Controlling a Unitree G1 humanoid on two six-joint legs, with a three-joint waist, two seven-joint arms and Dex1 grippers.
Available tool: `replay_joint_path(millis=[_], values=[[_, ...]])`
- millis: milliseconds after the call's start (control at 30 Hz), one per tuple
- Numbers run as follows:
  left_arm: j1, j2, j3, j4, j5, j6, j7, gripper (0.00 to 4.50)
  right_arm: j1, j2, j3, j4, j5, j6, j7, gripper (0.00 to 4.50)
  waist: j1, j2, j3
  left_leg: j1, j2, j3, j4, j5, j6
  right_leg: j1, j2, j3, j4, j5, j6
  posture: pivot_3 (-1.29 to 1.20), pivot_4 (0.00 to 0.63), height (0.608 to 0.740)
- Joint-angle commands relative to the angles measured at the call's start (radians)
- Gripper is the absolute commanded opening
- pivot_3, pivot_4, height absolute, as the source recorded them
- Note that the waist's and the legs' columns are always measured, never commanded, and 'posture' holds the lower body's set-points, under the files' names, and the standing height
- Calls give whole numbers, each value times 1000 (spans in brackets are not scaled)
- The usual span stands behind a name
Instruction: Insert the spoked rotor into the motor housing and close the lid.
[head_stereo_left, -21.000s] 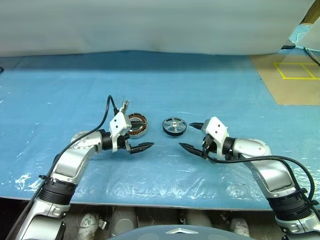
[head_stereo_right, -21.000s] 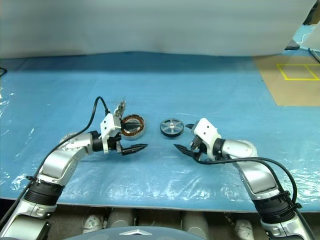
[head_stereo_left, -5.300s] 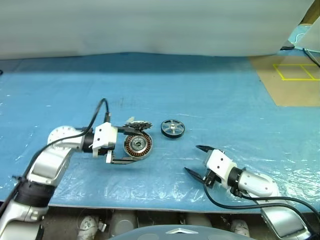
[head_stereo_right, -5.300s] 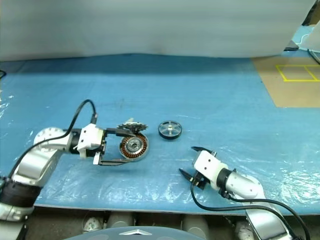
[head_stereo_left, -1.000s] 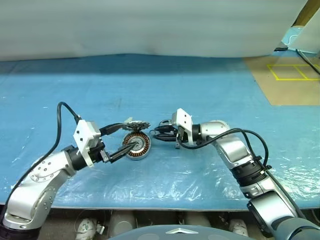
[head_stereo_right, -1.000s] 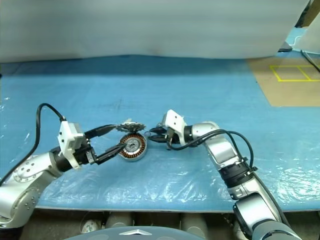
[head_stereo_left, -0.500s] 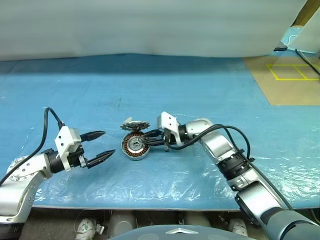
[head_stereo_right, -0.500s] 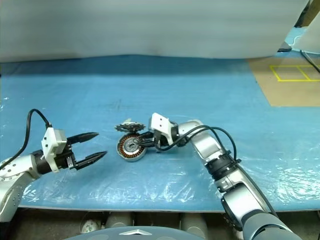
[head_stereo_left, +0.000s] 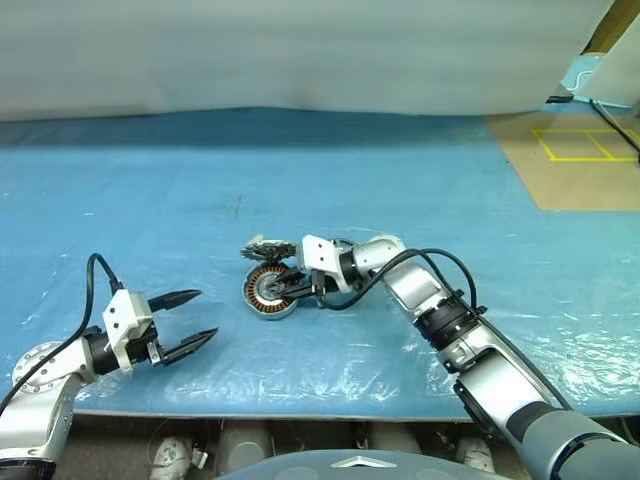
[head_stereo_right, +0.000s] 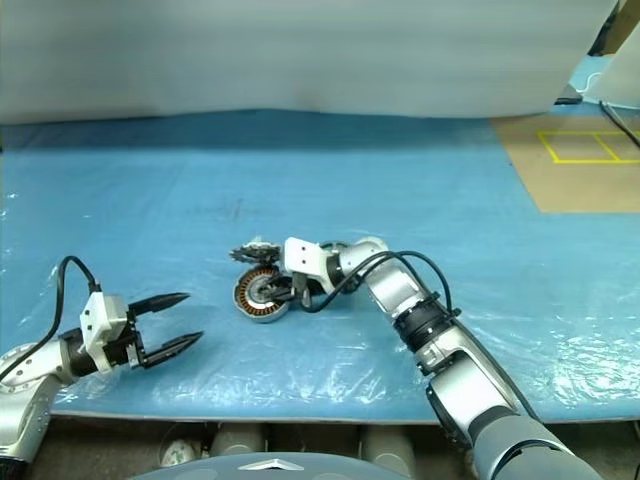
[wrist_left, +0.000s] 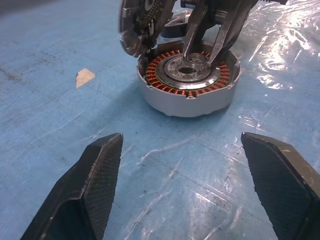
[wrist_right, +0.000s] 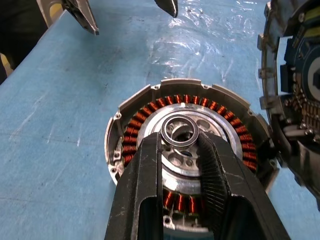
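Observation:
The motor housing (head_stereo_left: 266, 293), copper windings around a silver centre, lies on the blue sheet in the middle. The lid (head_stereo_left: 265, 247) stands on edge at its far side, toothed rim up; in the right wrist view the lid (wrist_right: 292, 80) shows its inner face. My right gripper (head_stereo_left: 283, 290) reaches in from the right, its fingers (wrist_right: 150, 165) a narrow gap apart, with their tips on the silver centre either side of the hub ring (wrist_right: 181, 131). My left gripper (head_stereo_left: 190, 318) hangs open and empty, well to the housing's near left. My right hand hides the spoked rotor.
A wrinkled blue plastic sheet (head_stereo_left: 450, 200) covers the table, whose front edge (head_stereo_left: 300, 408) runs just below my left hand. A pale backdrop (head_stereo_left: 300, 50) closes the far side. A brown board with yellow tape (head_stereo_left: 585, 145) lies at the far right.
My left gripper has let go of the housing and drawn back, down and to the left, staying open. My right gripper has moved left onto the housing's centre.

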Motion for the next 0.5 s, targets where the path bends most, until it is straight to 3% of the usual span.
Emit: replay_joint_path(millis=[33, 500], values=[[-2, -7, 3, -6, -1, -26, -1, 3981, -19, -2, -14, -9, 0, -24, 11, 660, 0, 0, 0, 0, 0, 0, 0, 0, 0, 0, 0, 0, 0, 0, 0, 0, 150, 740], [-11, -29, -22, 3, 31, -39, 27, 3981, -34, 24, -31, 3, 7, -7, 5, 660, -1, -1, 0, -1, 1, 3, 0, 0, 0, -4, 0, 2, 2, 0, 0, 0, 150, 740]])
